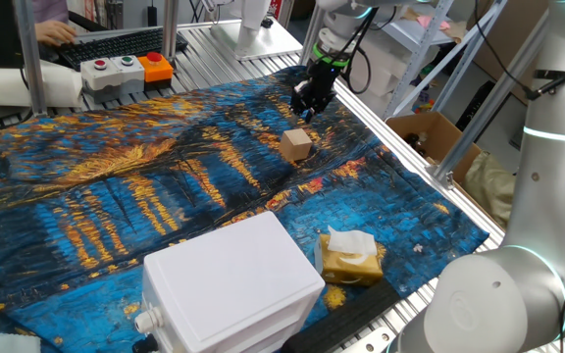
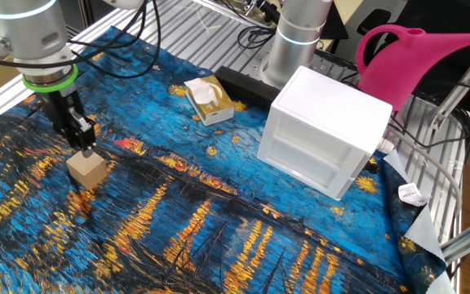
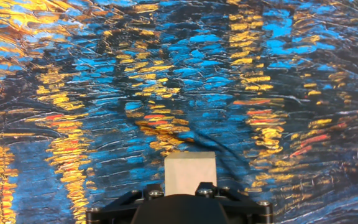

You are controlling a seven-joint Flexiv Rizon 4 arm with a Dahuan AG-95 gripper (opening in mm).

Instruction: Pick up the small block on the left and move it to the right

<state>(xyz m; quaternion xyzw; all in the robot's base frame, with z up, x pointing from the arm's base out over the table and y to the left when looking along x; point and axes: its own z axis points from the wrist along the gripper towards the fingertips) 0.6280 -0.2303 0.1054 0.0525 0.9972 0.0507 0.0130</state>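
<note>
The end effector (image 1: 307, 106) is pointing straight down over the cloth, holding nothing; whether its fingers are spread or pressed together cannot be told from these views. The small block (image 1: 296, 144) is sitting flat on the cloth below the fingertips, apart from them. It is a cube, so no long axis is showing; its faces are sitting slightly askew to the cloth's edges. In the hand view the block (image 3: 190, 173) is showing just above the end effector's body. The surface (image 1: 116, 216) is wearing a blue-and-gold painted cloth. A large white box (image 2: 325, 139) and a tissue packet (image 2: 208, 100) are lying well apart from the block, with a pink watering can (image 2: 414, 57) beyond.
</note>
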